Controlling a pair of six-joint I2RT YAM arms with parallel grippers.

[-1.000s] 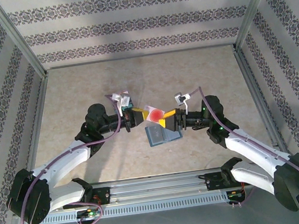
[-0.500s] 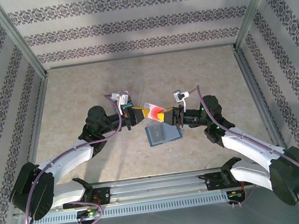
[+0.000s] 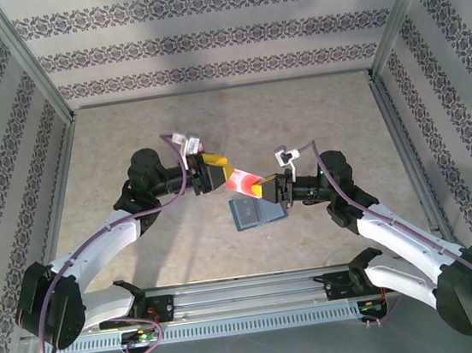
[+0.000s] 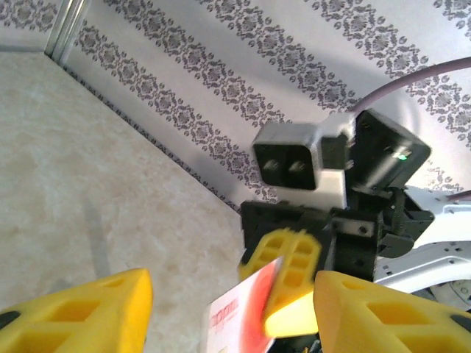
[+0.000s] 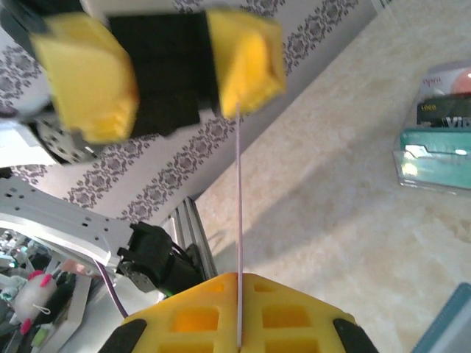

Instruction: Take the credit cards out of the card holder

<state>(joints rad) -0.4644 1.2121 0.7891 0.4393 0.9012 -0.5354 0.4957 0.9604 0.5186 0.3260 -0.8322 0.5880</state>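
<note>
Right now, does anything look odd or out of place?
The white card with the red circle hangs tilted in mid-air, pinched by the right pincer; the left pincer stands open at its other end.

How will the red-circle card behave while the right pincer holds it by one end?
Probably stiff: the red-circle card juts straight from the right pincer without sagging. Likely light, being so thin edge-on. Its smooth face might slip or pivot in that grip.

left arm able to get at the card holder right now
Probably yes: the left gripper is open and empty, and the card holder lies mostly bare; the right gripper, holding a card, crowds its far edge.
</note>
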